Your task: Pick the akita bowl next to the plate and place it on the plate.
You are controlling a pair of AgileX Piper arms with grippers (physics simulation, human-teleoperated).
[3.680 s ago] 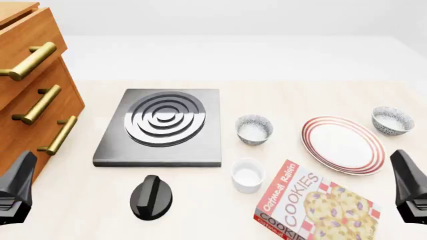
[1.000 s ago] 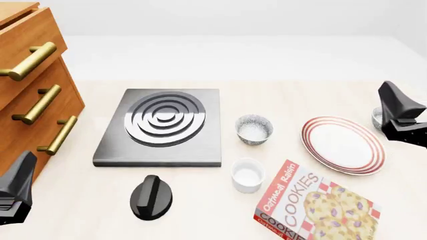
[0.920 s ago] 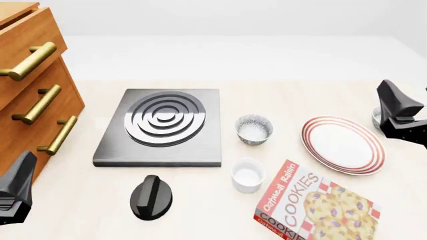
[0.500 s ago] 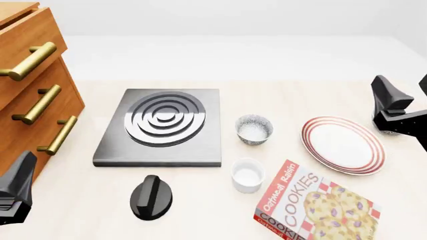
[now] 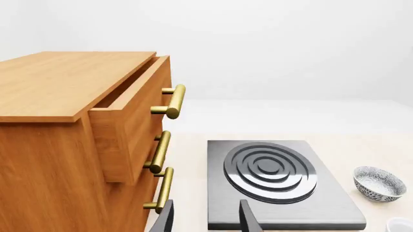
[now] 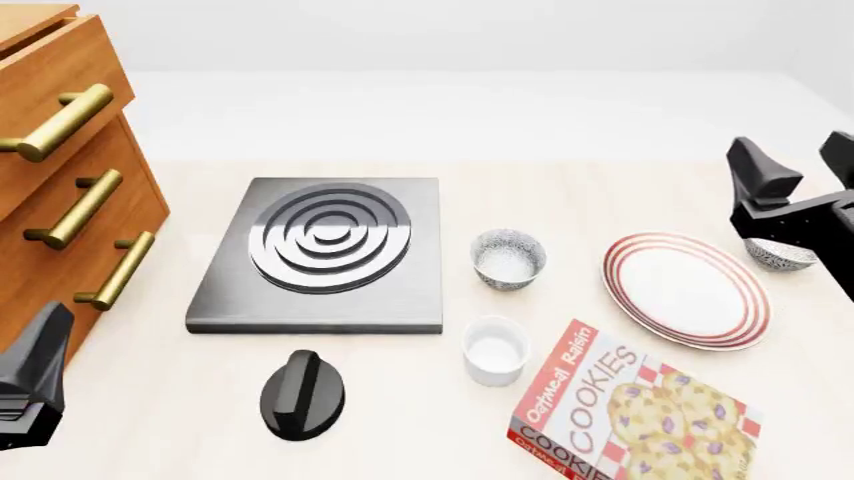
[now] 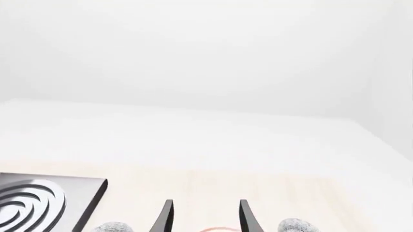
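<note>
The akita bowl (image 6: 782,256), speckled grey and white, sits just right of the red-ringed plate (image 6: 685,290). My right gripper (image 6: 795,160) hovers above it and hides most of it in the front view. Its fingers are spread open with nothing between them. In the right wrist view, the bowl's rim (image 7: 297,224) peeks in beyond the open right gripper (image 7: 205,212). My left gripper (image 6: 38,352) rests open at the near left corner, far from both, and in the left wrist view the left gripper (image 5: 205,215) holds nothing.
A look-alike bowl (image 6: 509,258) stands between the plate and the grey burner (image 6: 320,255). A white cup (image 6: 494,350), a cookie box (image 6: 627,412) and a black knob (image 6: 302,395) lie nearer. A wooden drawer cabinet (image 6: 67,190) fills the left.
My right gripper has risen from the near right corner, gone forward over the bowl by the plate, then drifted slightly left and farther. Both its fingers now show. The left arm is still.
</note>
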